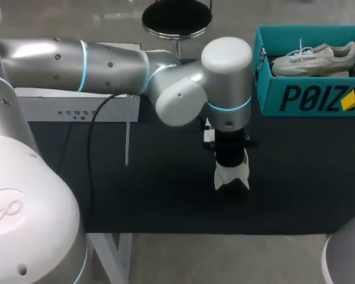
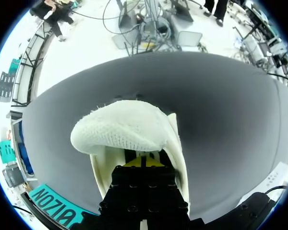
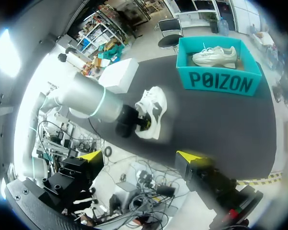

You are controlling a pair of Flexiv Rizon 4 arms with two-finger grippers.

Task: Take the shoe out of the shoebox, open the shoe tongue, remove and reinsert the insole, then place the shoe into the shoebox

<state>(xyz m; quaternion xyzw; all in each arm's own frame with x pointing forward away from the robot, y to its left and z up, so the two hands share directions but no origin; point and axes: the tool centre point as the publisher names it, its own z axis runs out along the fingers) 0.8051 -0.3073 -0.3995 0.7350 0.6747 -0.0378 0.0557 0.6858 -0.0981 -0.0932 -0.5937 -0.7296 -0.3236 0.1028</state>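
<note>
A white shoe (image 1: 231, 176) lies flat on the dark table (image 1: 165, 189) near its middle, under my left gripper (image 1: 231, 163). In the left wrist view the left gripper (image 2: 143, 163) has its yellow tips pressed together at the opening of the shoe (image 2: 122, 129), with the heel pointing away; which part they pinch is hidden. A teal shoebox (image 1: 310, 97) at the back right holds a second pale shoe (image 1: 313, 59). My right gripper (image 3: 139, 158) is open and empty, high off the table's right side, far from the held shoe (image 3: 152, 111) and the shoebox (image 3: 221, 81).
A white flat box (image 1: 77, 109) sits at the back left of the table, also seen as the white box (image 3: 120, 74) in the right wrist view. A black cable (image 1: 92, 148) trails over the left part of the mat. The front table edge runs just below the shoe.
</note>
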